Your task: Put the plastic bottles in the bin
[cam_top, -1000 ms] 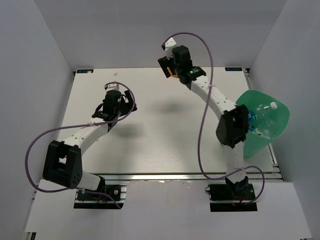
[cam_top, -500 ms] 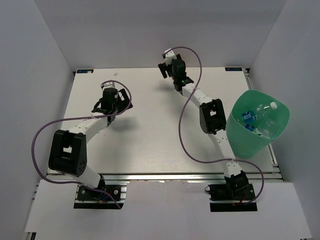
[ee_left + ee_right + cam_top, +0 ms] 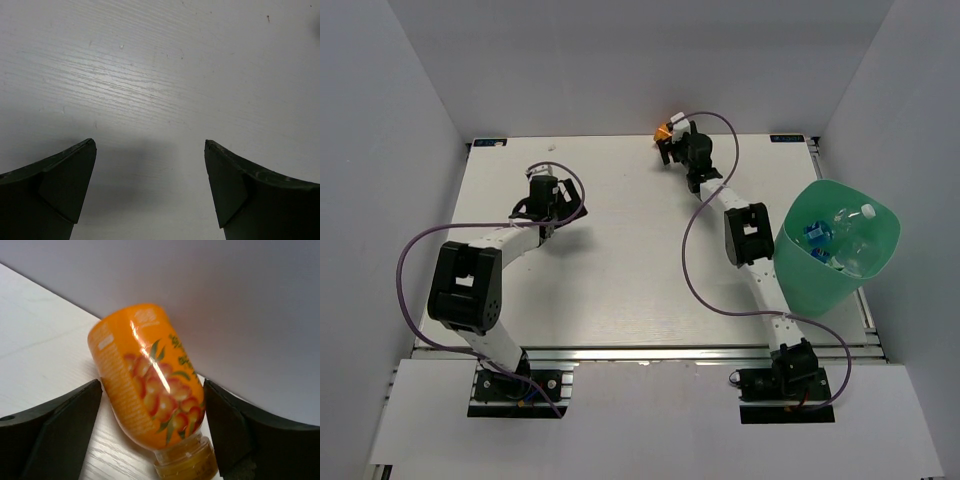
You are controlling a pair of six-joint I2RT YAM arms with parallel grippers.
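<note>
White walls close in a pale wood-grain counter (image 3: 620, 270), and I find it bare apart from the items below.

**Right end effector** (image 3: 152, 390): it sits at the far edge of the counter, hard up by the back wall (image 3: 225, 300). Its fingers (image 3: 60, 435) are spread wide. The orange bottle (image 3: 150, 385) lies tilted on the counter between them, cap end toward the wrist and base pointing away toward the wall. Each finger stands just beside a flank of the bottle. I judge that no clamp is made yet.

**Left end effector** (image 3: 150, 150): it is fully open over bare counter, holds nothing and has nothing between its fingers.

**Bin** (image 3: 805, 285): it stands well to the right of the right end effector and back toward the arm bases. Clear bottles (image 3: 850, 245) lie inside it, one with a blue label. I cannot count them with certainty.

**Step in hand:** this is the grasp of the orange bottle, the only bottle I see outside the bin.

**Next move:** I must close squarely on the bottle's body, not on its narrow neck. Next comes a lift clear of the counter and wall, a swing back and right over the bin's rim, then the release.

**Risk noted:** the body is glossy and rounded, so it may roll or squirt toward the wall if the fingers close off-centre.
</note>
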